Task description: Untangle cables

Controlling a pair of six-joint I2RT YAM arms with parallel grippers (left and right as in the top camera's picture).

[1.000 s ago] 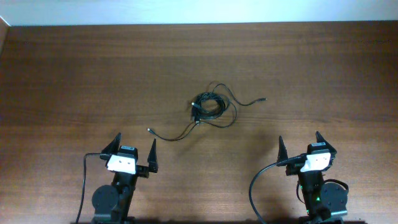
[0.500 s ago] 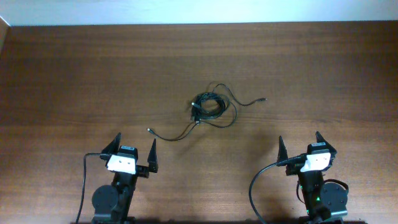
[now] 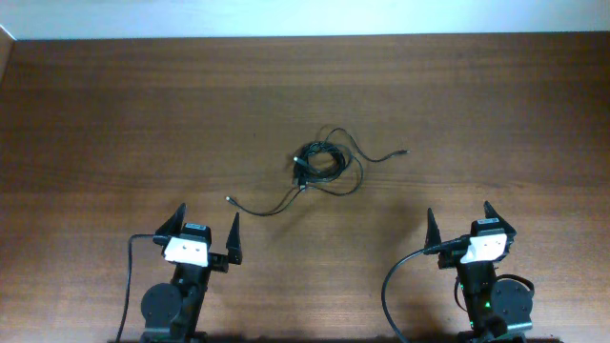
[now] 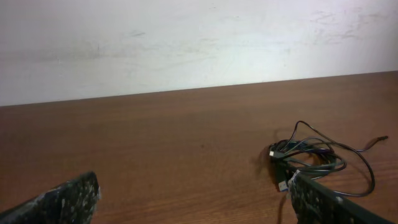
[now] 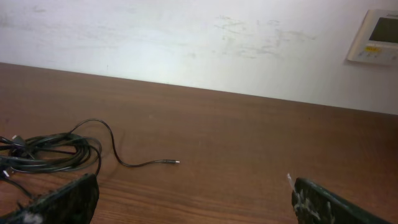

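Observation:
The cables [image 3: 319,164] lie in a knotted black bundle at the middle of the wooden table, with one loose end running right to a small plug [image 3: 404,151] and another running left to a plug [image 3: 229,199]. The bundle also shows in the left wrist view [image 4: 308,155] and the right wrist view [image 5: 46,154]. My left gripper [image 3: 204,232] is open and empty near the front left, well short of the bundle. My right gripper [image 3: 459,220] is open and empty near the front right.
The brown wooden table [image 3: 114,124] ends at a white wall [image 4: 186,43] at the back. A white wall-mounted panel [image 5: 376,36] shows at the right wrist view's upper right. Thick black cords [image 3: 393,286] run from the arm bases.

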